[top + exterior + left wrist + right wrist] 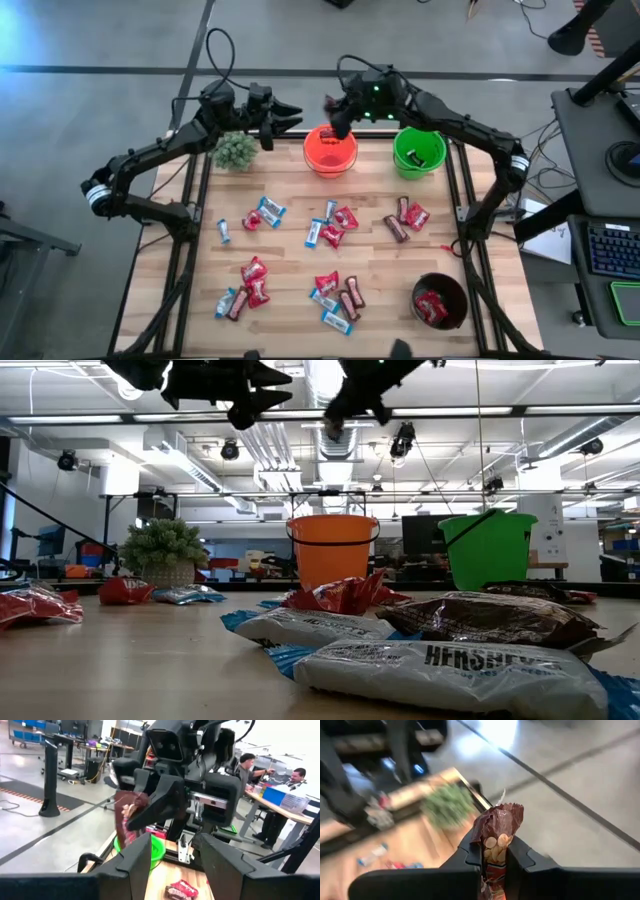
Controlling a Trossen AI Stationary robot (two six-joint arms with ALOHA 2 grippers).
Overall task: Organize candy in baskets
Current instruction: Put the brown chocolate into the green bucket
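Note:
My right gripper [336, 112] hangs above the far rim of the orange basket [330, 151] and is shut on a dark brown candy bar [498, 822]. My left gripper [287, 121] hovers open beside it, between the potted plant and the orange basket, holding nothing. The green basket [419, 150] stands right of the orange one with a dark bar inside. The black basket [439, 301], near the table's right front corner, holds red packets. Loose candy lies over the table's middle: red packets [344, 218], blue-and-white bars [314, 233] and brown bars [396, 228]. My right gripper pinches the dark brown bar between its two fingers [470, 854], about halfway along the wrapper [495, 851]. The crimped end [506, 812] sticks out past the fingertips. The bar is lifted clear above the orange basket; in the left wrist view the bar [129, 815] hangs slanting below the fingers.
A bushy potted plant [236, 151] stands at the far left of the table, close under my left gripper. The three baskets and the scattered candy take up most of the board. Black frame rails [190, 230] run along the table's left and right edges.

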